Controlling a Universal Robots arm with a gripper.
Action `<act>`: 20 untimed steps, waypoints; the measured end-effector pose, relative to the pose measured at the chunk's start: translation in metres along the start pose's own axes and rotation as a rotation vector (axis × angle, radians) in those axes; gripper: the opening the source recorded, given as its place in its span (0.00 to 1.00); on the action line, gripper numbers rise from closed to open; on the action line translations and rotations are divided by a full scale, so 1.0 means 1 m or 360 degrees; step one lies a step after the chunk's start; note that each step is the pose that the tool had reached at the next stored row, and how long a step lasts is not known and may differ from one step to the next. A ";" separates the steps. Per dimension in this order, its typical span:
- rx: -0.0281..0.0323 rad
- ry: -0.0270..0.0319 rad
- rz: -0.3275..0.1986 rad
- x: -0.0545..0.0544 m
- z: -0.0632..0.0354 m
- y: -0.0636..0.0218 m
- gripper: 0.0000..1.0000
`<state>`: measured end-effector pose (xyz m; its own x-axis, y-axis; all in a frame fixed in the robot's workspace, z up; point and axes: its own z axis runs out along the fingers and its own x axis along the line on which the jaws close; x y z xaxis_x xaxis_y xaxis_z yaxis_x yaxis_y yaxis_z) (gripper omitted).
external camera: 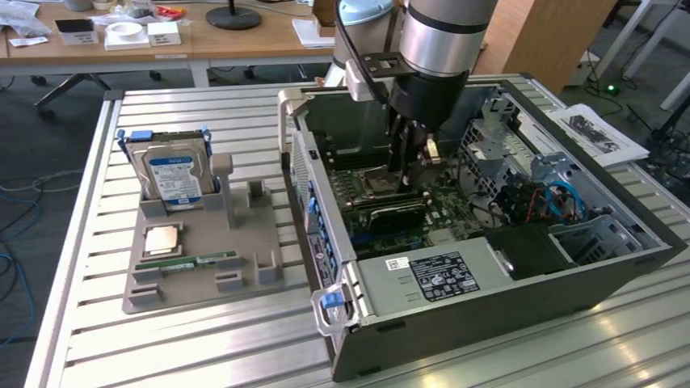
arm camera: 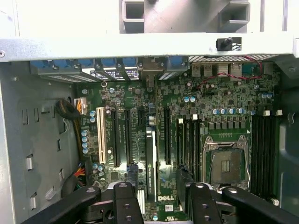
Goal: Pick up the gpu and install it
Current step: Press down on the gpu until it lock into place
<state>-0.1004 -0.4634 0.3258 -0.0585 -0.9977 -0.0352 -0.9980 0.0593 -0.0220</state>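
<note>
The gripper (arm camera: 159, 189) is nearest the wrist camera, its dark fingers (arm camera: 127, 205) standing apart. Between them the gpu (arm camera: 150, 161) stands on edge in a motherboard (arm camera: 187, 116) slot, with a gap on either side. In the exterior view the arm reaches down into the open computer case (external camera: 603, 267). On the exterior view's left, a grey holder (external camera: 194, 279) carries the hard drive (external camera: 173, 178).

motherboard (arm camera: 187, 116) – green | hard drive (external camera: 173, 174) – blue-white label
</note>
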 end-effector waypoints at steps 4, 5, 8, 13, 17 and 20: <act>0.00000 0.00000 0.0000 0.000 0.0000 0.0000 0.46; 0.00000 0.00000 0.0000 0.000 0.0000 0.0000 0.46; 0.00001 0.00001 0.0000 0.000 0.0000 0.0000 0.46; 0.00000 0.00002 0.0000 0.000 0.0000 0.0000 0.32; 0.00000 0.00000 0.0000 0.000 0.0000 0.0000 0.20; 0.00000 0.00001 0.0000 0.000 0.0000 0.0000 0.11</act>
<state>-0.1004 -0.4634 0.3258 -0.0585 -0.9977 -0.0351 -0.9980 0.0593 -0.0220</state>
